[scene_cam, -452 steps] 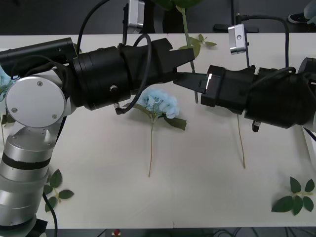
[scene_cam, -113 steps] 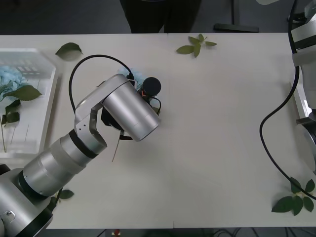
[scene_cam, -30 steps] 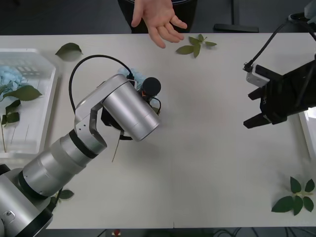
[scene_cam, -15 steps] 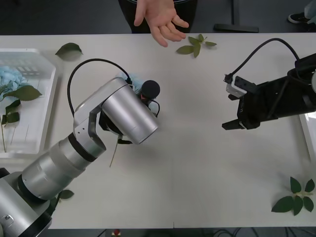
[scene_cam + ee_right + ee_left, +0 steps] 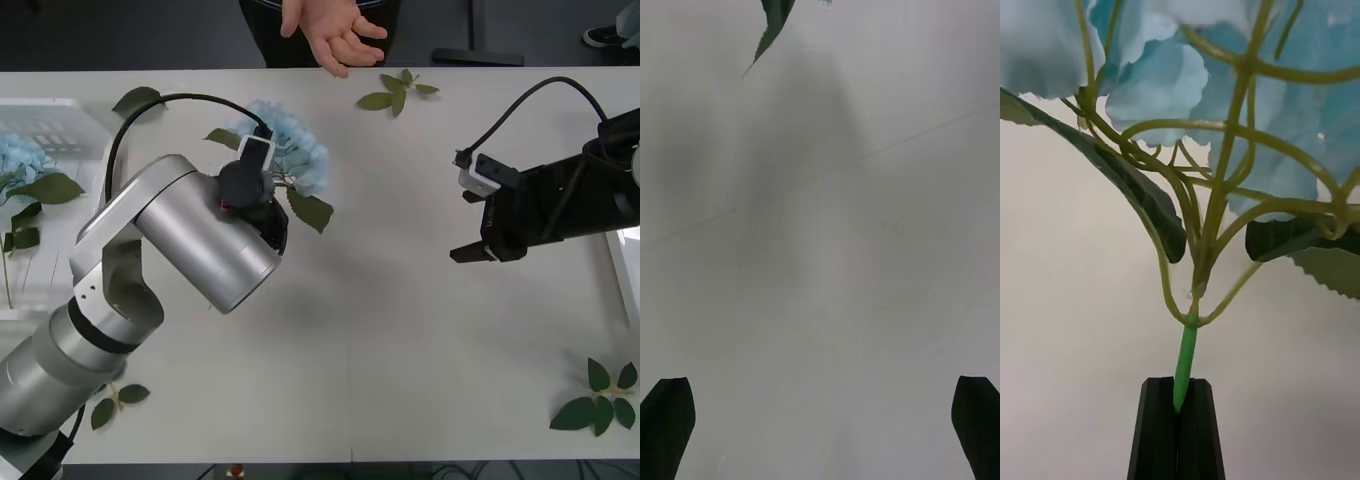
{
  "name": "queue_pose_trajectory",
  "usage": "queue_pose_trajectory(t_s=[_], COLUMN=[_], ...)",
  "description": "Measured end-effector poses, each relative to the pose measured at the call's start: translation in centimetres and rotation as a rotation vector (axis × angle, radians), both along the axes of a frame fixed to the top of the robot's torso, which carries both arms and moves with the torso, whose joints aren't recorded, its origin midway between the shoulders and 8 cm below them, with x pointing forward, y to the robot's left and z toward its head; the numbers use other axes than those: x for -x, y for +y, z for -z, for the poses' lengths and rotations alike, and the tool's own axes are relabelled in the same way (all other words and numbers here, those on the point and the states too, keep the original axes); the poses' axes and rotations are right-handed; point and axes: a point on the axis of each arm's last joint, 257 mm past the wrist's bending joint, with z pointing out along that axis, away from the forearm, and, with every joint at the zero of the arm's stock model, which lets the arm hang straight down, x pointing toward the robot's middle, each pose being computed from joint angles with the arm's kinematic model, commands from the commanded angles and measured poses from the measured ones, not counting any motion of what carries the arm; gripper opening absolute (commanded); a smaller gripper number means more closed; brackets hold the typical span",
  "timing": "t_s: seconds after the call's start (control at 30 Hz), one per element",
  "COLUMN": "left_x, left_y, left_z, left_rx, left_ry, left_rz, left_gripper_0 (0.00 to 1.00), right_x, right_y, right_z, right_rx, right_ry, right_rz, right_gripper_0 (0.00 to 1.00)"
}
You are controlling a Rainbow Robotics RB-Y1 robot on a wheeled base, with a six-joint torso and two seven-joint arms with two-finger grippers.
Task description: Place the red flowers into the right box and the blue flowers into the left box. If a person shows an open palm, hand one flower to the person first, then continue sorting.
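Left claw (image 5: pixel 1178 420) pinched closed on a blue flower (image 5: pixel 290 160) stem, raised over the table's (image 5: pixel 400 350) left-centre. Right claw (image 5: pixel 820 420) spread wide, hovering over its right side.

Since half a second ago the left arm has swung to the left over the bench, carrying a blue hydrangea (image 5: pixel 290 155) that was hidden under it before. The bloom now sits clear of the arm, nearer the person's open palm (image 5: pixel 335 30), with the left hand (image 5: pixel 1178 420) clamped on its green stem. The long stem that trailed on the bench beside the arm is gone from there. The palm has drifted slightly right. The right hand (image 5: pixel 478 253) has not moved since then.
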Motion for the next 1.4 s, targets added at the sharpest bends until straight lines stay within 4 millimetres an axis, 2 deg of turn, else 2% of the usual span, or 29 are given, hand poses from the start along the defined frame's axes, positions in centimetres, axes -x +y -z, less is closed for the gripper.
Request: queue_pose_trajectory(t_s=[0.2, 0.4, 0.57, 0.87, 1.07, 1.23, 1.4], left_x=[1.4, 4.7, 4.2, 0.6, -1.5, -4.4, -7.6], left_y=[-2.7, -8.1, -11.3, -12.7, -14.8, -15.9, -16.2], left_z=[-2.9, -6.5, -10.7, -14.9, -19.1, -23.0, -24.9], left_rx=[0.08, 0.269, 0.522, 0.649, 0.738, 0.83, 0.84], left_ry=[-0.106, -0.172, -0.272, -0.386, -0.45, -0.535, -0.607], left_rz=[0.122, 0.272, 0.281, 0.248, 0.248, 0.246, 0.26], left_gripper_0=[0.0, 0.0, 0.0, 0.0, 0.0, 0.0, 0.0], right_x=[0.0, 0.0, 0.0, 0.0, 0.0, 0.0, 0.0], right_y=[0.0, 0.0, 0.0, 0.0, 0.0, 0.0, 0.0], right_z=[0.0, 0.0, 0.0, 0.0, 0.0, 0.0, 0.0], right_rx=[0.0, 0.0, 0.0, 0.0, 0.0, 0.0, 0.0], right_ry=[0.0, 0.0, 0.0, 0.0, 0.0, 0.0, 0.001], right_rz=[0.0, 0.0, 0.0, 0.0, 0.0, 0.0, 0.0], right_gripper_0=[1.0, 1.0, 1.0, 1.0, 1.0, 1.0, 1.0])
